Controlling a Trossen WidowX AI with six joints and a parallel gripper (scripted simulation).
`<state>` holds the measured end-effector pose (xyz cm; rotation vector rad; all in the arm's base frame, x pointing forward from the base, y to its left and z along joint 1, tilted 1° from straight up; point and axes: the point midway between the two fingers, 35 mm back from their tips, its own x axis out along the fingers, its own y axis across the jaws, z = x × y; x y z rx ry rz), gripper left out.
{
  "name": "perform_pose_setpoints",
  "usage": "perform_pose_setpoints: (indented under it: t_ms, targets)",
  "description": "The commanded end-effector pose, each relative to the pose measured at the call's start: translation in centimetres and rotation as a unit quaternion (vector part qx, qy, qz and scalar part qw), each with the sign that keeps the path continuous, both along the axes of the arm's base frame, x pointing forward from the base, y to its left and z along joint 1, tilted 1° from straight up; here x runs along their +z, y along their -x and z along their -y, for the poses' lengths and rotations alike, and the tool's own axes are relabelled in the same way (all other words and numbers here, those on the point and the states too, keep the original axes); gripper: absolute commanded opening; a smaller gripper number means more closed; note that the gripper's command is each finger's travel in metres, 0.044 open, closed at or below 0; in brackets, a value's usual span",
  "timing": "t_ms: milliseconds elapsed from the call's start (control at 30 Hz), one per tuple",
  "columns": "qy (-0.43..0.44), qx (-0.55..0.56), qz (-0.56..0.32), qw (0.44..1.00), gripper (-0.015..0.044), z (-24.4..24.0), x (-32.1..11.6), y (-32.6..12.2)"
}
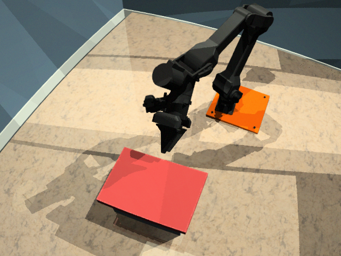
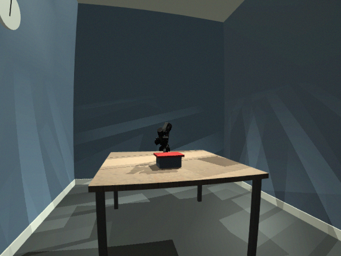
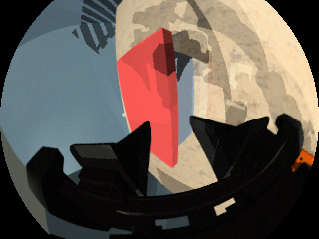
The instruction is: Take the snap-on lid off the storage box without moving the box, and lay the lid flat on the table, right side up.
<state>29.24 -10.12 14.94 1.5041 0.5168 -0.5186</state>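
The red lid [image 1: 154,190] [image 2: 168,154] [image 3: 142,95] sits flat on top of the storage box and overhangs its sides. The box [image 2: 168,161] [image 3: 185,100] is dark blue-grey and stands upright on the table; in the top view the lid hides most of it. My gripper [image 1: 166,151] [image 3: 169,121] is partly open and empty, pointing down near the lid's edge on the arm base side. In the wrist view the lid's near end shows between the fingertips, beyond them. I see no contact; the exact height gap cannot be told.
The arm's orange base plate [image 1: 248,110] [image 3: 303,160] is behind the gripper, on the side away from the box. The wooden table [image 2: 123,178] carries the box and arm. Arm shadows fall around the box.
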Motion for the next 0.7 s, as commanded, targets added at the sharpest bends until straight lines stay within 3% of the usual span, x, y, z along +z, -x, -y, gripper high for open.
perform_pose_setpoints:
  t_ms: [0, 633, 667]
  targets:
    - [-0.004, -0.003, -0.005, 1.000, 0.0235, 0.0, -0.9, -0.5]
    - [-0.004, -0.004, -0.003, 1.000, 0.0235, -0.2, -2.6, -2.5]
    - [-0.004, -0.004, -0.003, 1.000, 0.0209, -0.2, -2.6, -2.5]
